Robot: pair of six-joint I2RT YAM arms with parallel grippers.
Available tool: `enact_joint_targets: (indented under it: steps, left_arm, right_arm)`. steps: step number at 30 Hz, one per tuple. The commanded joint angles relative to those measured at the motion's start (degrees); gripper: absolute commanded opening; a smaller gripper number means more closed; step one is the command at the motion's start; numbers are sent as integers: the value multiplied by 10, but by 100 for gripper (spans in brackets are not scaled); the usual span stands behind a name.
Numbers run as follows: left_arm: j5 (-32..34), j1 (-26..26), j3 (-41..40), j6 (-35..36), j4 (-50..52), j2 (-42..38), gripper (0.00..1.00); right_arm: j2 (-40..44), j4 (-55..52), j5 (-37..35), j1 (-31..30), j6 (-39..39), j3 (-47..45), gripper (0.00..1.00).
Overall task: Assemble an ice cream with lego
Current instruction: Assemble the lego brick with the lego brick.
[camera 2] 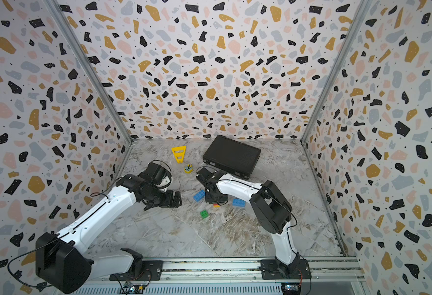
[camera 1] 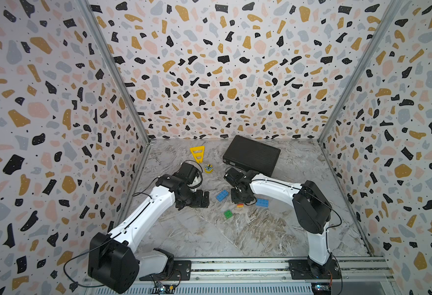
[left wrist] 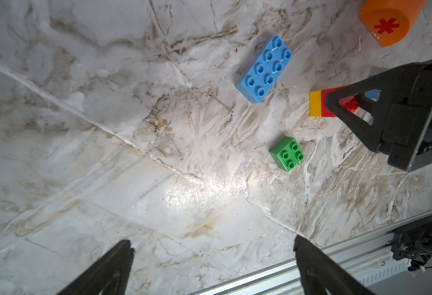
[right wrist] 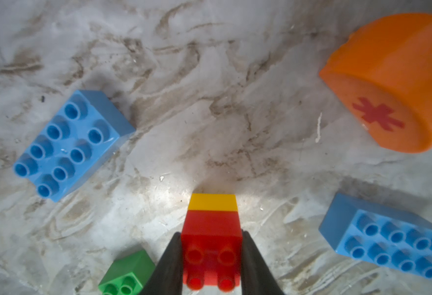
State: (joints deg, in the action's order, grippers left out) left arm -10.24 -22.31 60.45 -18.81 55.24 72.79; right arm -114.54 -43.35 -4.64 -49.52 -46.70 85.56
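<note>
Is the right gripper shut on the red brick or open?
The right gripper is shut on the red brick: in the right wrist view both fingers press its sides, no gap. A yellow brick is attached to it.

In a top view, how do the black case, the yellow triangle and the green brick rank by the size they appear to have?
1. black case, clearly the largest
2. yellow triangle
3. green brick, the smallest
</note>
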Motion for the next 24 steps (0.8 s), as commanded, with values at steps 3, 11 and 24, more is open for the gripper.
enact_joint_targets:
  steps: [3, 11, 24]
  left_arm:
    - [0, -1, -7, 6, 0, 2, 100]
    - [17, -1, -1, 2, 6, -2, 100]
    - [50, -21, 26, -46, 70, -63, 94]
  right_arm:
    - [-44, -33, 0, -2, 2, -19, 24]
    - [-21, -63, -21, -1, 32, 37, 50]
    - [87, -90, -36, 2, 65, 47, 67]
